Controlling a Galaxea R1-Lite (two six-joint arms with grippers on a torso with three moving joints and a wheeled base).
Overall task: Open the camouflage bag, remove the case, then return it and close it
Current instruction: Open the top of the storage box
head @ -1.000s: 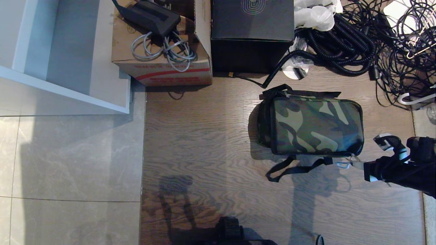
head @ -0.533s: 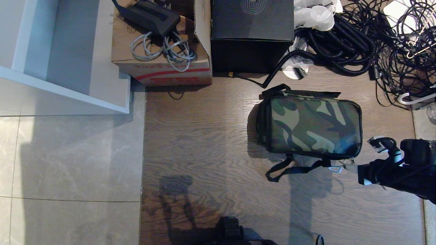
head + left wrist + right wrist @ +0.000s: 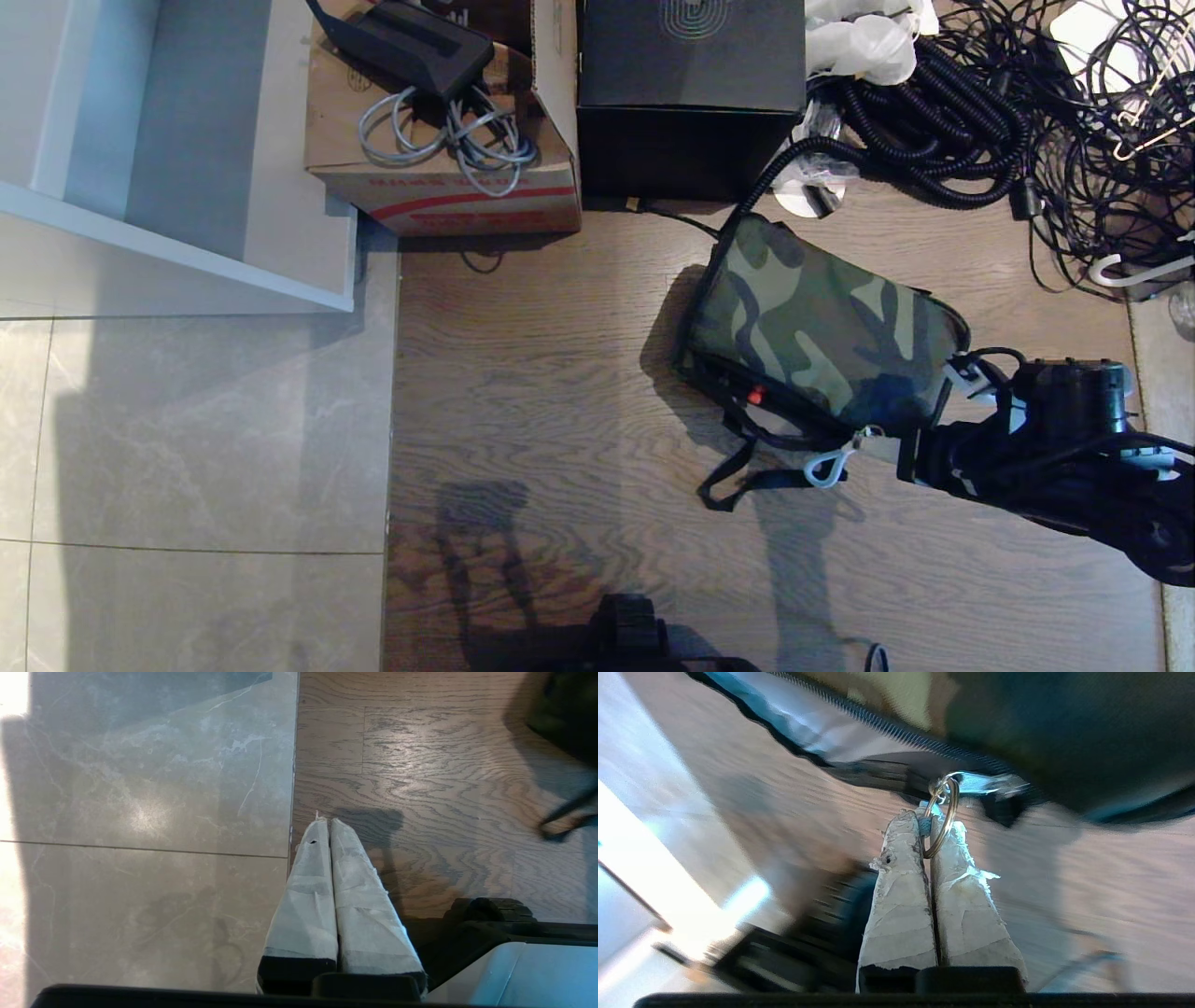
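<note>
Camouflage bag (image 3: pixel 822 336) lies skewed on the wooden floor (image 3: pixel 560 392), partly unzipped along its near edge, pale grey lining glimpsed. Zipper pull ring (image 3: pixel 941 816) is pinched by the right hand (image 3: pixel 927 828). Left hand (image 3: pixel 325 826) is parked, fingers pressed together, over the floor.

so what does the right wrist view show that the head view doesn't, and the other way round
Only the right wrist view shows the right gripper shut on the metal ring of the zipper pull, beside the zipper teeth.

Only the head view shows the whole scene: the cardboard box, the black box, the coiled cables, and a red spot at the bag's opened edge.

Both show the camouflage bag and the wooden floor.
</note>
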